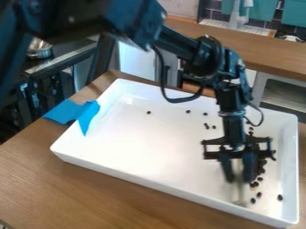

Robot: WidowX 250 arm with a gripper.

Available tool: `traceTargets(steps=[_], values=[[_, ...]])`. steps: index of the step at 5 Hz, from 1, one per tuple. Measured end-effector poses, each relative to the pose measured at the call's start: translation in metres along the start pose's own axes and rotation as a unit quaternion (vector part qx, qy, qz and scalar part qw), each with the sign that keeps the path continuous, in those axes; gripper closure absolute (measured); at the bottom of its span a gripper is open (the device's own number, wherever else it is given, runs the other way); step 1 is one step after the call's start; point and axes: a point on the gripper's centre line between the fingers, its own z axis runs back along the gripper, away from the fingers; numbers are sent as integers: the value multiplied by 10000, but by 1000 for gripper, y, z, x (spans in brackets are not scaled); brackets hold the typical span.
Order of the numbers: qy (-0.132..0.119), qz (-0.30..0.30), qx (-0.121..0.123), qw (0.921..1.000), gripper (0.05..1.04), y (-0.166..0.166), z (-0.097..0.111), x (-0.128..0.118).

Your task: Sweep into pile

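- metalware [39, 50] can be seen beyond the left side of the white tray [149, 147], on a dark surface.
- blue tape [73, 112] is stuck over the tray's left rim, with one part laid on the wooden table [65, 188] and another hung down inside the tray.
- the tray itself is set at a slant on the table; its low walls are raised all round.
- one dark bean [149, 112] is found alone, toward the tray's far left, and another [188, 111] is placed farther right, near the far wall.
- a few more beans [206, 126] are loosely grouped in the tray, just left of the arm.
- the arm [203, 56] is stretched over the tray from the upper left, and the gripper [238, 175] is pointed down over the tray's right part. its fingers are parted only narrowly, with a pale, blurred tool [241, 202] held between them; the tool's lower end is seen at the tray floor.
- most of the beans [260, 179] are strung in an uneven, dense band just right of the gripper, partly hidden by it, along the tray's right part.
- a single bean [279, 197] is left nearer the tray's right wall, apart from the band.
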Motion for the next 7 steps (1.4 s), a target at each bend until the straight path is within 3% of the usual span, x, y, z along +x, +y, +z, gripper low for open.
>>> traceTargets(steps=[2,3,4,5,7], values=[[-365,-1,-829,9959,745,58,94,-8],[-318,-70,-569,9978,745,91,113,-12],[-677,139,344,9970,745,132,126,1],[-1070,368,793,9904,745,159,133,21],[-1421,784,1265,9786,745,193,120,58]])
